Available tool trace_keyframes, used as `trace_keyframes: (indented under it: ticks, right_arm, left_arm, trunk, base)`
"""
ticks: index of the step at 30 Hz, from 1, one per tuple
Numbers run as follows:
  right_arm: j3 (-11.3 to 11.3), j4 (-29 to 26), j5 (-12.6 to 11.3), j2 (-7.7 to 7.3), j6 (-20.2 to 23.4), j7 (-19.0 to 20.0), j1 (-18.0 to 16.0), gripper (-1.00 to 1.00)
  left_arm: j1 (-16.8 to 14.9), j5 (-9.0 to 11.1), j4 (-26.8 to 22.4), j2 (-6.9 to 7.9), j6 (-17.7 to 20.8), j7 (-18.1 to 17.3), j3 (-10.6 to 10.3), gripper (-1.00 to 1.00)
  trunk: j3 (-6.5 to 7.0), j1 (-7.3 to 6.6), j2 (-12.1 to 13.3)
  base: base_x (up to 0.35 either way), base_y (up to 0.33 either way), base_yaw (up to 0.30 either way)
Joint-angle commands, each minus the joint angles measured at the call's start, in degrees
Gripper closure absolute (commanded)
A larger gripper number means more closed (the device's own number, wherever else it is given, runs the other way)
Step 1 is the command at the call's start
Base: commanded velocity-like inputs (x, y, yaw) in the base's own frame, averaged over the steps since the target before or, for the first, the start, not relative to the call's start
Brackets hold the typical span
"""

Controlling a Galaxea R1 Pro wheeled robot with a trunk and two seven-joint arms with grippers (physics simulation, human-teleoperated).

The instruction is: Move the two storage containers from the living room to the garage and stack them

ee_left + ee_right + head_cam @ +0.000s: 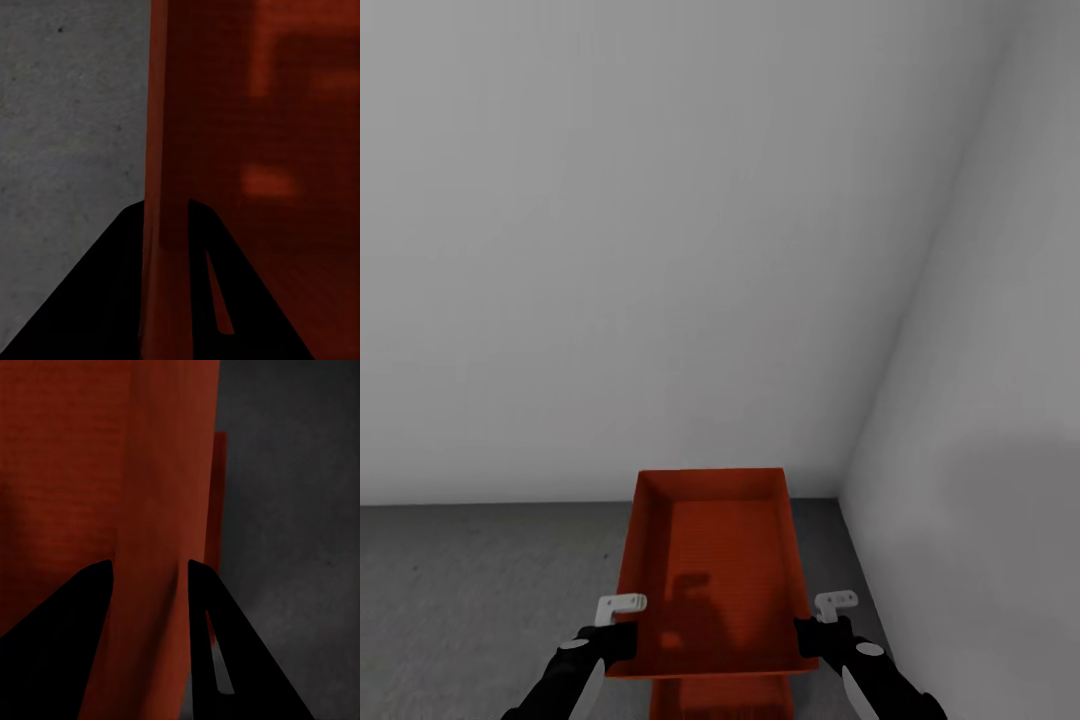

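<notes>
Storage container [710, 570], red-orange, is held up in front of me between both claws, open side up, empty inside. It sits in the corner of the garage, pale grey walls [660, 250] ahead and to my right, dark speckled concrete floor [470, 590] below.

My left claw [622, 622] is clamped on the container's left long wall near the close end; the left wrist view has the red wall [169, 225] pinched between the two dark fingers [97, 300], one inside the bin, one outside, concrete floor [67, 135] past the outer side. My right claw [815, 622] grips the opposite long wall the same way; the right wrist view has the wall [150, 585] squeezed between its fingers [60, 637], dark floor [292, 510] beyond.

Second storage container [725, 698] is directly below the held one, a strip of its red interior peeking out under the near edge in the head view. A slice of its rim [218, 495] pokes out beside the held wall in the right wrist view. I can't tell whether the two bins are touching or whether the upper one hangs just above. The lower bin looks to be on the floor, lined up the same way as the top one.
</notes>
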Motion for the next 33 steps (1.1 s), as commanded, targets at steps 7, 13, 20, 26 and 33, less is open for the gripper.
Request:
trace_keyframes:
  ticks: [7,13,20,26,33]
  right_arm:
    - [0.0,-0.7,-0.7,-0.03,0.4,2.1,0.0,1.0]
    - [0.0,-0.7,-0.7,-0.03,0.4,2.1,0.0,1.0]
    - [0.1,-0.7,-0.7,-0.03,0.4,2.1,0.0,1.0]
    - [0.0,-0.7,-0.7,-0.03,0.4,2.1,0.0,1.0]
    - [0.0,-0.7,-0.7,-0.03,0.4,2.1,0.0,1.0]
  left_arm:
    - [0.0,-0.8,0.0,0.05,0.5,1.9,-0.1,1.0]
    - [0.0,-0.8,0.0,0.05,0.5,1.9,-0.1,1.0]
    - [0.0,-0.8,0.0,0.06,0.5,1.9,-0.1,1.0]
    - [0.0,-0.8,0.0,0.03,0.5,1.9,-0.1,1.0]
    - [0.0,-0.8,0.0,0.05,0.5,1.9,-0.1,1.0]
  trunk:
    - [-0.72,0.01,-0.1]
    - [-1.28,0.01,-0.1]
    - [-1.92,0.01,-0.1]
    - [-2.48,0.01,-0.1]
    - [-3.13,0.01,-0.1]
  base:
    - [0.0,0.0,0.0]
    - [0.0,0.0,0.0]
    - [0.0,0.0,0.0]
    - [0.0,0.0,0.0]
    - [0.0,0.0,0.0]
